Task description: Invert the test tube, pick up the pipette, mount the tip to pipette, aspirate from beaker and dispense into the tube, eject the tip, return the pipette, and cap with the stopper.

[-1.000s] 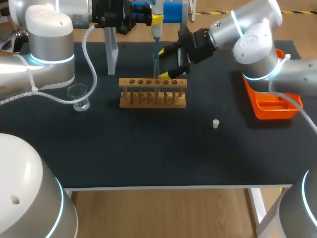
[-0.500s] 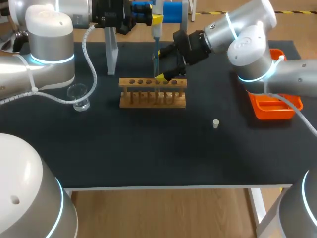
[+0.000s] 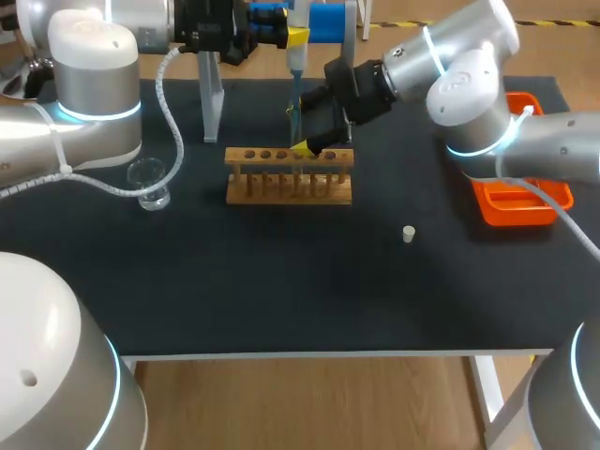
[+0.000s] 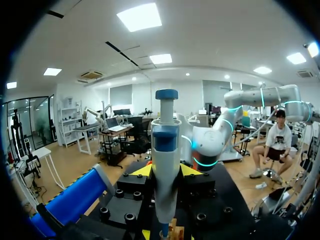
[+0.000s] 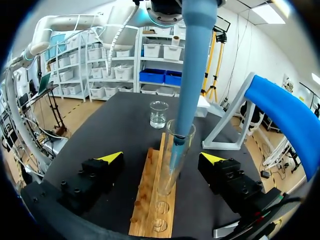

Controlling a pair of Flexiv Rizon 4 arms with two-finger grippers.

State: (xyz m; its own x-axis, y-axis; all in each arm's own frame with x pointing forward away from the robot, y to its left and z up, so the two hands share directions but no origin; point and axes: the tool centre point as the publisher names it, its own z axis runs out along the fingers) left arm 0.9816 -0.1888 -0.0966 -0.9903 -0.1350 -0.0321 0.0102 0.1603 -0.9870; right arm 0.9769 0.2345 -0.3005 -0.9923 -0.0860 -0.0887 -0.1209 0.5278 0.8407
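A blue pipette (image 3: 296, 58) hangs upright over the wooden rack (image 3: 289, 176), and my left gripper (image 3: 292, 36) is shut on its body. In the left wrist view the pipette (image 4: 165, 165) stands between that gripper's (image 4: 166, 172) yellow tips. Its long shaft (image 5: 192, 75) reaches down into a clear test tube (image 5: 176, 155) standing in the rack (image 5: 154, 202). My right gripper (image 5: 162, 158) is open, one finger on each side of the tube and neither touching it; in the head view it (image 3: 298, 129) sits just behind the rack. A glass beaker (image 3: 150, 183) stands to the left, and a small white stopper (image 3: 409, 233) lies to the right.
An orange tray (image 3: 511, 199) sits at the table's right edge under my right arm. The pipette stand (image 3: 211, 94) with its blue pad (image 3: 328, 21) rises at the back. The beaker (image 5: 159, 114) stands beyond the rack's far end.
My right gripper has shifted only slightly left, its open fingers flanking the tube and pipette shaft. The left arm and pipette have stayed put.
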